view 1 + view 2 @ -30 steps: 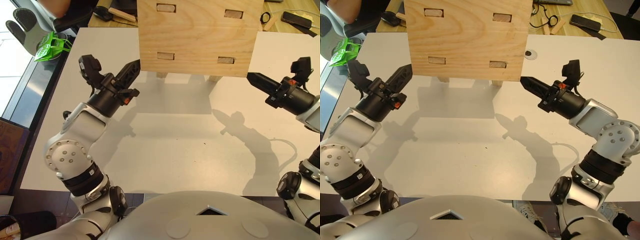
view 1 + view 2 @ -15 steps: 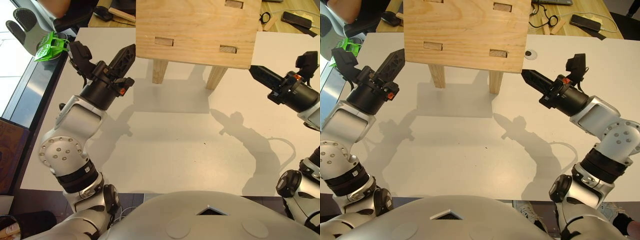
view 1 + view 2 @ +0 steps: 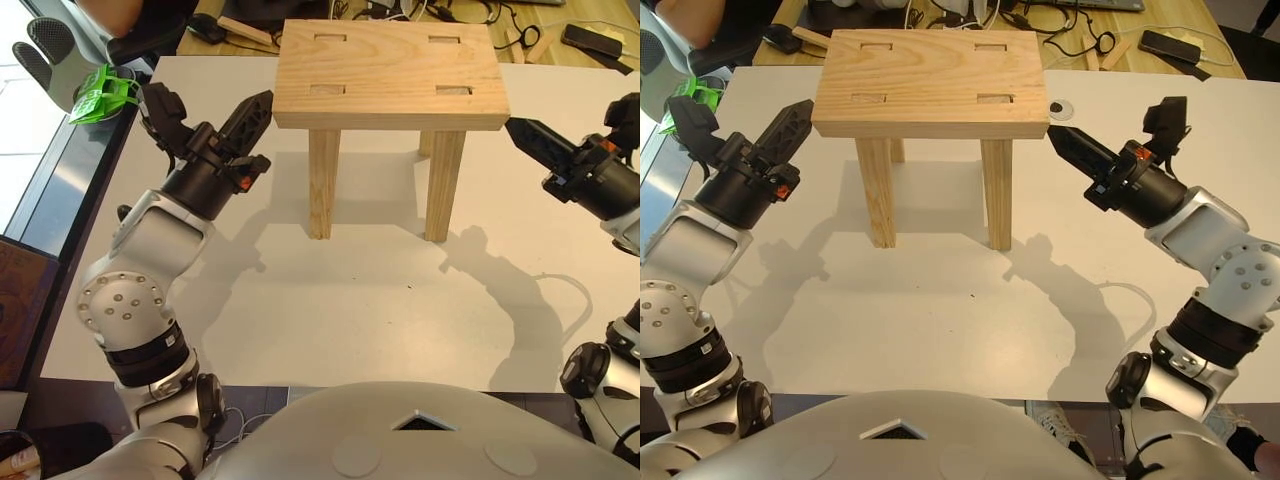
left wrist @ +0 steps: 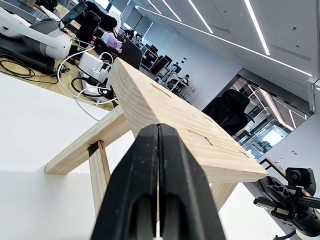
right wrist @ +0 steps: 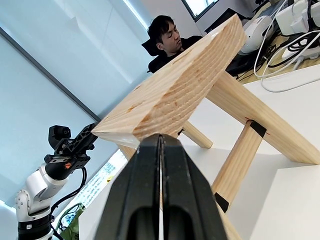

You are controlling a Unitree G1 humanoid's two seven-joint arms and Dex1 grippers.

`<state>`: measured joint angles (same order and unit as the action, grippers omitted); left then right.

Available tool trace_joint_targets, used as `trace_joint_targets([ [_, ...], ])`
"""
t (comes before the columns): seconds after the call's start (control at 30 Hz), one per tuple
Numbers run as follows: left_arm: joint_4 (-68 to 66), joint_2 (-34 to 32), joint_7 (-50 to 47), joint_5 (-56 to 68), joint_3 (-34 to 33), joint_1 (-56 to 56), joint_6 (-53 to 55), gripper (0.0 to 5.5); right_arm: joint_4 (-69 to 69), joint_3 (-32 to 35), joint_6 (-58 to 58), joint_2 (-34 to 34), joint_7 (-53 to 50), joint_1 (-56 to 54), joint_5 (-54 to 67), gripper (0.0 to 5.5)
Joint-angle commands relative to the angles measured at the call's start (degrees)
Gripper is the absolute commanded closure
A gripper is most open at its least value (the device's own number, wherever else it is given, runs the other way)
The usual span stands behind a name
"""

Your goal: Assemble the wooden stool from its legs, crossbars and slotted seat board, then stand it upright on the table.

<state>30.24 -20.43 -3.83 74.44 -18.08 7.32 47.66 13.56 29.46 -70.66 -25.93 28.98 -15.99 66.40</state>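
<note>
**A:** Where's the stool (image 3: 390,75) sitting?

**B:** Upright on its legs (image 3: 322,185), towards the far edge of the table (image 3: 330,330), about midway between the left and right edges. The seat board (image 3: 930,70) is on top and level, with 4 slots showing.

**A:** And the arms?

**B:** 1 at each short end. The seat's long axis runs left to right, parallel to the table's far edge. The left gripper (image 3: 260,100) points in at the left end and the right gripper (image 3: 1055,133) at the right end. Both are up at seat height, not down by the legs.

**A:** Holding anything?

**B:** No. On the left the fingers (image 4: 135,190) are pressed flat together with nothing between them. The right wrist view shows the same closed pair.

**A:** Touching the wood?

**B:** The left tip is just beside the near left corner, with a sliver of table showing between. The right tip is right at the near right corner, and I can't tell whether it touches.

**A:** Which is nearer, then?

**B:** The right, by a hair, I'd say.

**A:** So what's next?

**B:** It looks finished to me. I'd guess each arm should draw straight back towards the near side of the table, and down. An inward nudge at seat height could slide or tip the stool.
</note>
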Motion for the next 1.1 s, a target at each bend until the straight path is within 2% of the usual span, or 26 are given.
trace_joint_targets([
  [0.03,-2.2,-0.2,3.5,-6.9,7.8,-2.4,0.8,5.3,-0.7,-8.7,2.9,0.4,3.8,1.4,-3.8,5.3],
  [0.2,-5.7,1.6,1.7,-20.4,8.2,-3.6,-7.1,4.71,-9.0,-9.2,12.9,1.4,-0.3,0.3,-12.8,4.62],
  [0.3,-8.4,3.5,-0.4,-30.0,9.5,-3.8,-12.8,4.25,-12.9,-9.4,16.7,3.0,-3.3,-1.2,-16.2,4.58],
  [0.4,-12.2,6.7,-0.6,-36.5,10.4,-3.6,-18.1,4.25,-14.5,-10.0,19.3,6.1,-6.6,-2.1,-18.0,4.58],
  [0.43,-13.5,7.7,-0.8,-38.3,10.6,-3.3,-19.6,4.25,-14.6,-10.9,21.4,7.1,-7.8,-2.1,-20.0,4.58],
  [0.5,-17.1,9.2,-0.9,-42.9,11.9,-2.3,-22.9,4.25,-15.9,-16.3,31.9,7.3,-11.2,-1.5,-31.3,4.58],
  [0.6,-23.1,9.0,1.5,-52.1,16.6,1.6,-29.1,4.25,-19.5,-23.2,47.5,8.0,-17.9,-1.3,-47.5,4.58],
  [0.7,-28.1,10.1,3.3,-57.7,19.0,4.1,-34.4,4.25,-22.0,-26.8,57.0,9.9,-19.8,1.0,-54.9,4.58],
  [0.83,-31.4,11.7,4.9,-60.8,19.0,2.6,-39.8,4.25,-23.4,-25.8,60.2,11.9,-20.5,0.7,-56.0,4.58],
  [1.1,-33.4,14.1,7.1,-59.6,15.5,3.7,-40.4,4.25,-22.7,-23.2,58.2,13.8,-20.7,0.8,-54.2,4.58],
])
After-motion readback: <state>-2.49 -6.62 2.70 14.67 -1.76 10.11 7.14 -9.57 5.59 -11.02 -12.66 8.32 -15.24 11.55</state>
